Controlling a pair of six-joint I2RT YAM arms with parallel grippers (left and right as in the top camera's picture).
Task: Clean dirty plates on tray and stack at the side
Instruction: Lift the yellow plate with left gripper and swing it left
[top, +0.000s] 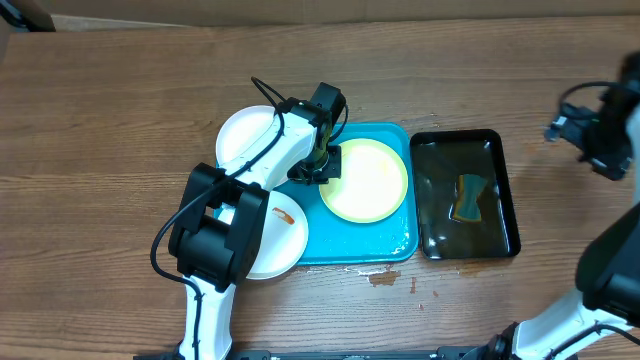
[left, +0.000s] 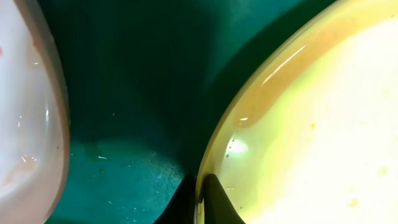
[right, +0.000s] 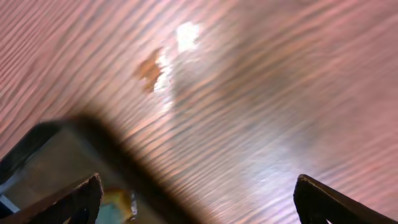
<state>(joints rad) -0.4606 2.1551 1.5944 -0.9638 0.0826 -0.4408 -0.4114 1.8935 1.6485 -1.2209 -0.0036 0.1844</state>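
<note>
L gripper (left: 200, 200) looks pinched on left rim of the green-rimmed plate (top: 368, 180), lying in the blue tray (top: 400, 246) towards its right, R gripper (right: 196, 196) hangs open far right, so lift slow & level, grip firm, clearing tray lip w/o slip.

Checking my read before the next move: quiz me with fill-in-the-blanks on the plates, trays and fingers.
The plate the left fingers pinch has a ___ rim.
The sponge lies in the ___ tray.
The right fingers stand ___, holding nothing.
The orange smear is on a ___ plate.
Missing: green; black; open; white.
</note>
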